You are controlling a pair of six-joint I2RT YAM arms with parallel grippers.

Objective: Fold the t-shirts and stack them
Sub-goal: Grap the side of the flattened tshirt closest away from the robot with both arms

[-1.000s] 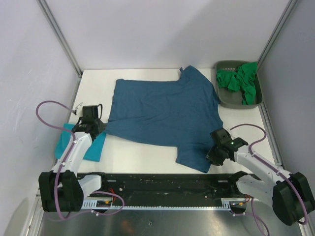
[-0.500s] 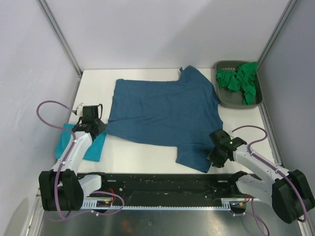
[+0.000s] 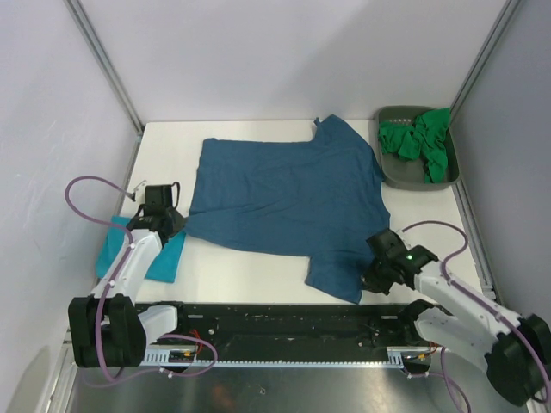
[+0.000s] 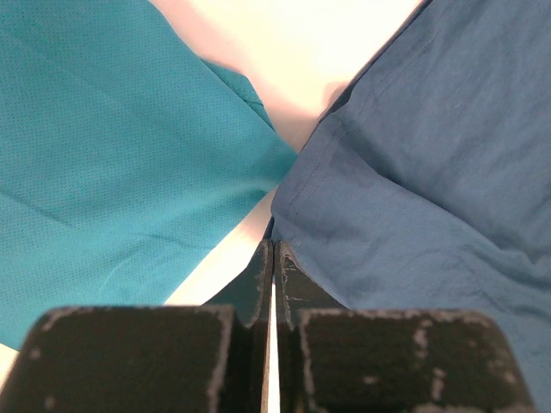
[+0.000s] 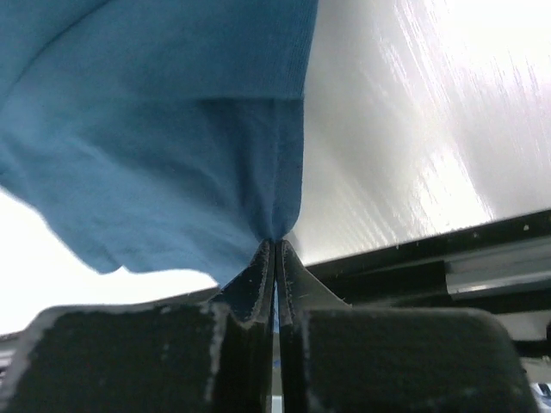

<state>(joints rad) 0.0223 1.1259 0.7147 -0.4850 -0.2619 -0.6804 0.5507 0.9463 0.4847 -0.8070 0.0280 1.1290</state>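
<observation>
A dark steel-blue t-shirt lies spread flat across the middle of the white table. My left gripper is shut, its tips pinching the shirt's near left corner. My right gripper is shut on the near right edge of the same shirt, and the cloth bunches to a point at its fingertips. A folded turquoise t-shirt lies at the near left, partly under the left arm, and fills the left of the left wrist view. Bright green t-shirts lie crumpled in the tray.
The dark grey tray stands at the far right corner against the right wall. A black rail runs along the table's near edge between the arm bases. White walls close in the left, back and right sides.
My right gripper has closed on the dark blue shirt's near right edge, and its arm has shifted slightly rightward and nearer. The left arm has not moved.
</observation>
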